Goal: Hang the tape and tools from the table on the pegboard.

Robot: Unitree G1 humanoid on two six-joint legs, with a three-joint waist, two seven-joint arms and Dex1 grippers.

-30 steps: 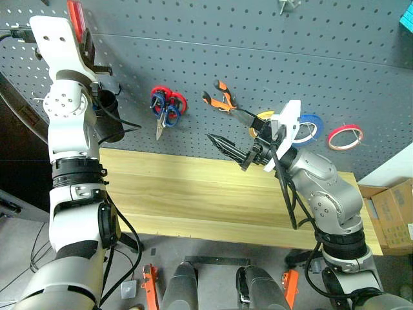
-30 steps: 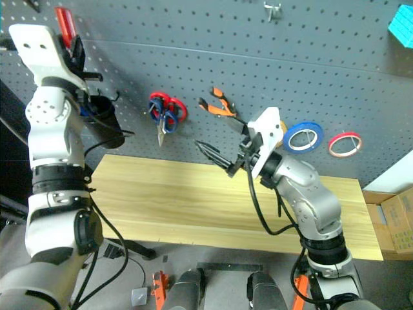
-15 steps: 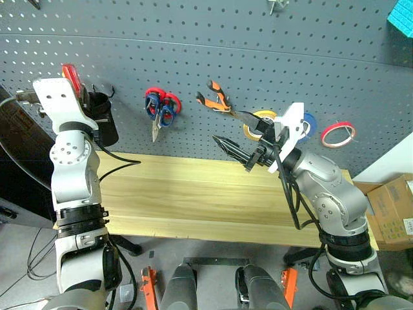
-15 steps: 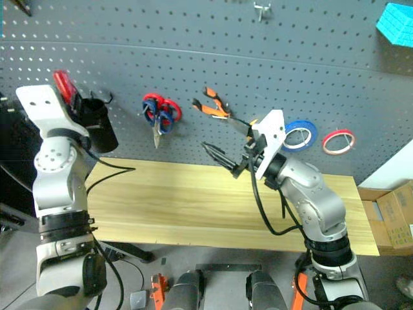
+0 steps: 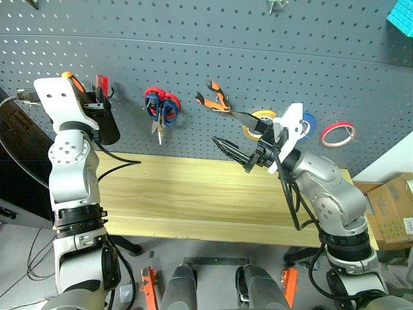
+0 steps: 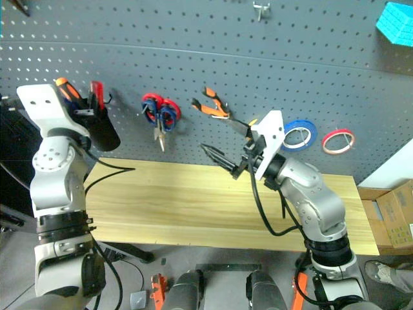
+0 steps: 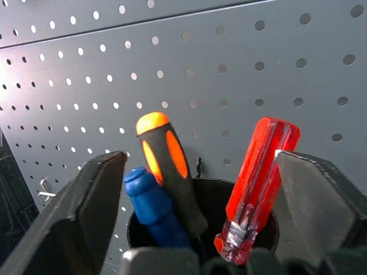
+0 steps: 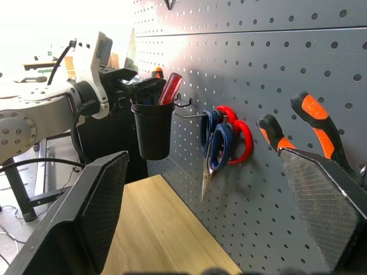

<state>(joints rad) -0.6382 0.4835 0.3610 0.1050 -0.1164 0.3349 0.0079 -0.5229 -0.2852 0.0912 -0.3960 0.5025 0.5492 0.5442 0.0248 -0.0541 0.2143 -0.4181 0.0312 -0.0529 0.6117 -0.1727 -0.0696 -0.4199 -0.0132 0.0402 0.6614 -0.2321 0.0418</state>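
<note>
A: Red-handled screwdriver (image 7: 255, 183), where was it?
B: Standing handle-up in the black cup (image 5: 106, 126) on the pegboard (image 5: 258, 58), between the left gripper's (image 7: 200, 172) spread fingers, tilted toward the right finger.
A: And the right gripper (image 5: 231, 150)?
B: Spread, empty, well right of the cup.

Red tape (image 5: 337, 133), pliers (image 5: 219, 102), scissors (image 5: 158, 110) and screwdriver (image 7: 256, 183) hang on the pegboard (image 5: 213, 58).

matt grey pegboard (image 5: 258, 58), pale smooth wood table (image 5: 193, 194), glossy clear red plastic screwdriver (image 7: 255, 183) handle, matt black plastic cup (image 8: 152, 132).
</note>
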